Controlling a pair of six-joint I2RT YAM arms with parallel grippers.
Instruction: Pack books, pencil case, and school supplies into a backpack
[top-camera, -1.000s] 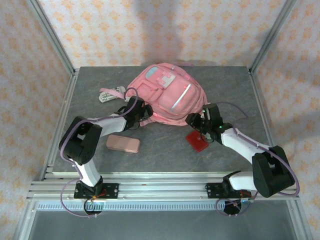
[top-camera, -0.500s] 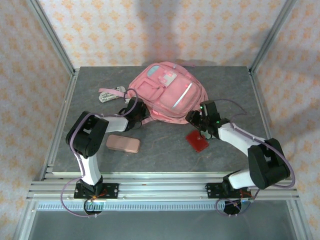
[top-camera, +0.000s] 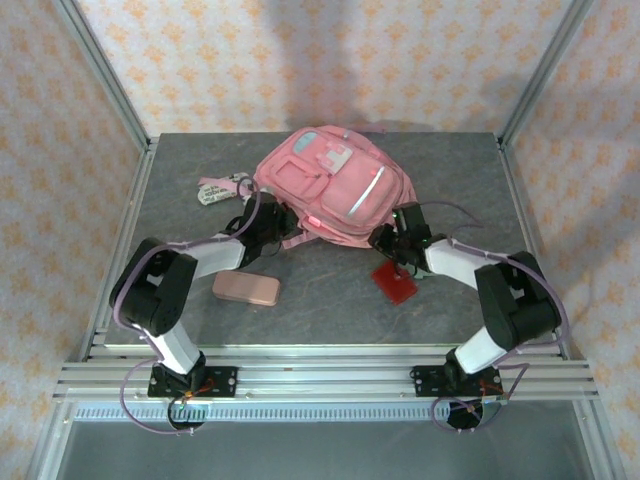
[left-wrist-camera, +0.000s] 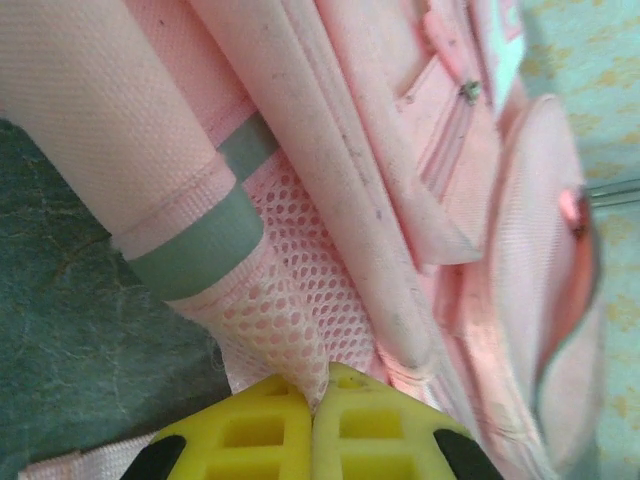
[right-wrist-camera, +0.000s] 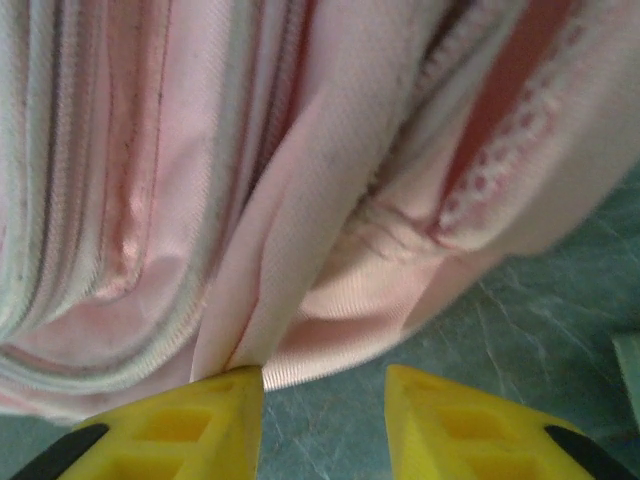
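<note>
The pink backpack (top-camera: 325, 185) lies flat at the back middle of the table. My left gripper (top-camera: 272, 220) is at its lower left corner, shut on the mesh side pocket (left-wrist-camera: 290, 310), with the netting pinched between the yellow fingertips (left-wrist-camera: 270, 420). At the backpack's lower right edge my right gripper (top-camera: 385, 238) stands open; a fold of pink fabric (right-wrist-camera: 260, 300) touches its left finger, and bare table shows between the jaws. A pink pencil case (top-camera: 245, 288) lies in front of the left arm. The red square pad (top-camera: 395, 282) lies under the right forearm. The books are out of view.
A pink strap lies over a white printed pouch left of the backpack. The grey table (top-camera: 330, 300) has free room along its front middle and at the far right. Metal frame posts (top-camera: 130, 200) stand at the table's sides.
My left gripper has shut on the mesh pocket. The right gripper has moved down at the backpack's edge with its jaws somewhat narrower. The backpack shifted slightly.
</note>
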